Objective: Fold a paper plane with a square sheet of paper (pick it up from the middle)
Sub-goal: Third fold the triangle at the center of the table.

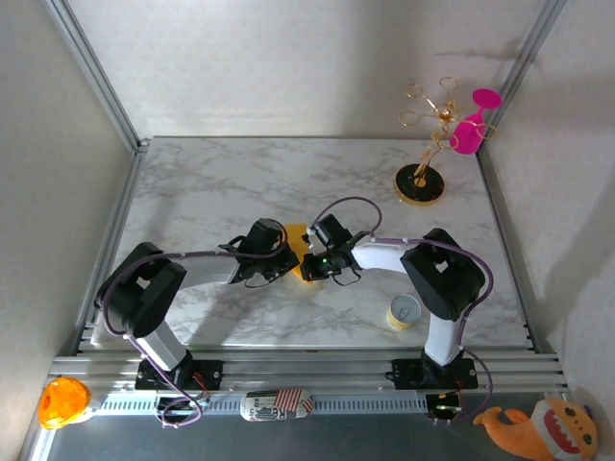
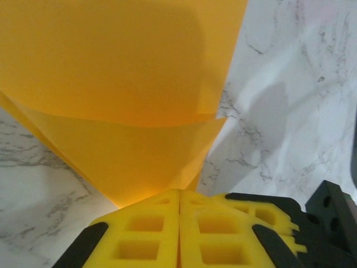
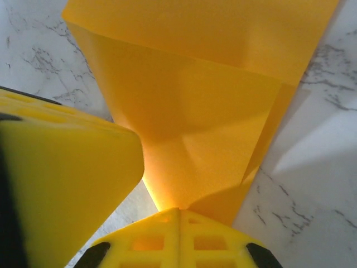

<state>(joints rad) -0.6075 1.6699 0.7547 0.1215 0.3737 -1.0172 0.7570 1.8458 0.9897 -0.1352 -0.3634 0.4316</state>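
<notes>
Both arms meet mid-table, left of and beyond the tin can (image 1: 404, 312).

Left gripper (image 2: 179, 195): my yellow pads are pressed flat together, just above the square sheet of paper (image 2: 111, 84), with nothing pinched in the seam. The sheet fans out beyond the jaws in two overlapping layers.

Right gripper (image 3: 179, 211): pads are likewise together, clamped on the same sheet, which narrows to a funnel at the seam. A folded edge runs across the upper layer. A second yellow pad (image 3: 67, 167) sits just beside the paper, on the side away from the can.

From above, the sheet shows as a small yellow patch between the two gripper heads. The marble table (image 1: 240, 182) lies beneath.
</notes>
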